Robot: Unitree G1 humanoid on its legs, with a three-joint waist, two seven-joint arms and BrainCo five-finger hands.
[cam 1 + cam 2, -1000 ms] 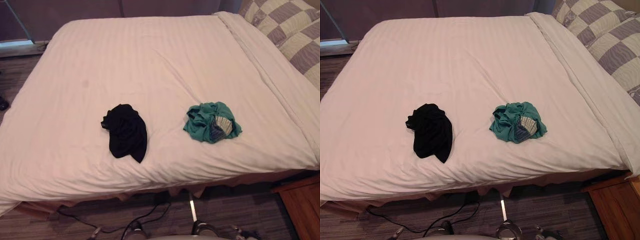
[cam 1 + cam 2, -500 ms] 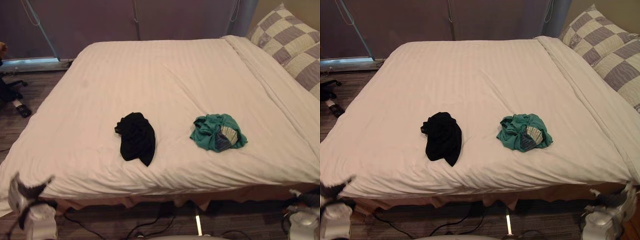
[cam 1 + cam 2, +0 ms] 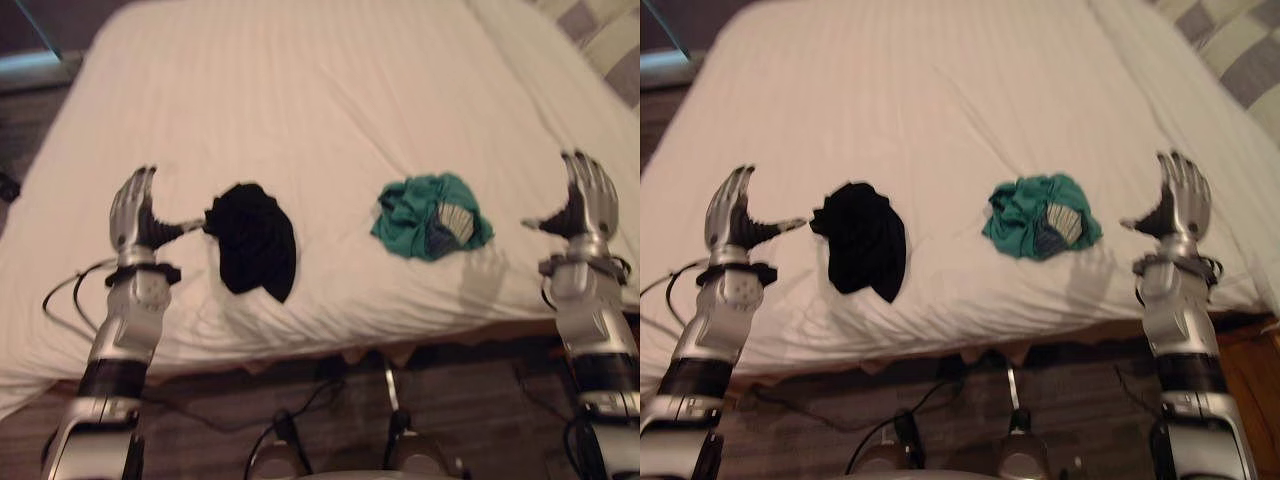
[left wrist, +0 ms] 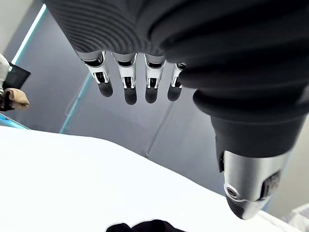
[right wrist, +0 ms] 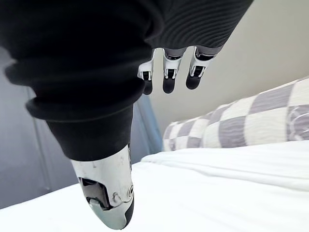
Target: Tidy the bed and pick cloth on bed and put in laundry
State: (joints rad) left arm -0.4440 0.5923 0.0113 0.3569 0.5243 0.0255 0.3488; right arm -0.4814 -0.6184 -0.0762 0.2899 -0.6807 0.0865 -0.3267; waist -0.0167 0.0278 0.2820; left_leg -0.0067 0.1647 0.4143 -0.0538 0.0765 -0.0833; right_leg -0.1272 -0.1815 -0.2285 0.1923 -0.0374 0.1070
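Holding up our left hand (image 3: 132, 210) and right hand (image 3: 586, 200), fingers straight and empty, we are looking at a crumpled black cloth (image 3: 255, 240) and a bunched green cloth (image 3: 415, 215) lying apart on the white bed (image 3: 300, 80).

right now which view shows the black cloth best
The left eye view: the whole black cloth lies crumpled on the white bed. The right eye view shows the same; the left wrist view catches its upper edge.

Left cloth (image 3: 255, 240) and right cloth (image 3: 430, 215) side by side on bed (image 3: 300, 80), pillows (image 3: 1240, 50) far right
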